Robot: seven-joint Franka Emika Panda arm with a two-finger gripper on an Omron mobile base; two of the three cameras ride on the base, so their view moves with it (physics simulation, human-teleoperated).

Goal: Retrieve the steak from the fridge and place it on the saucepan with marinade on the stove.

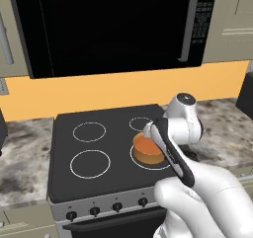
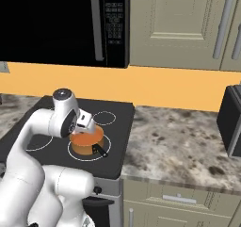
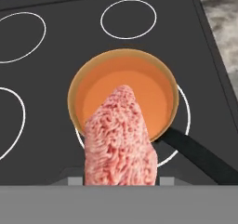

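The pinkish-red steak [image 3: 120, 141] rises from the bottom of the hand view, my gripper shut on it and its fingertips showing on each side of the meat. It hangs just above the near side of the orange-copper saucepan [image 3: 74, 102], which is full of smooth orange marinade [image 3: 153, 90]. The pan's dark handle [image 3: 200, 155] points to the lower right. The saucepan [image 1: 147, 152] sits on the front right burner of the black stove [image 1: 64, 143]. My gripper [image 2: 90, 124] points down over the saucepan [image 2: 87, 145]. The fridge is out of view.
A black microwave [image 1: 108, 24] hangs over the stove. Speckled stone counter runs to the right [image 2: 179, 146] and to the left [image 1: 24, 153]. Black knobs [image 1: 106, 208] line the steel front. A dark appliance [image 2: 233, 117] stands at the far right, with beige cabinets [image 2: 179, 23] above.
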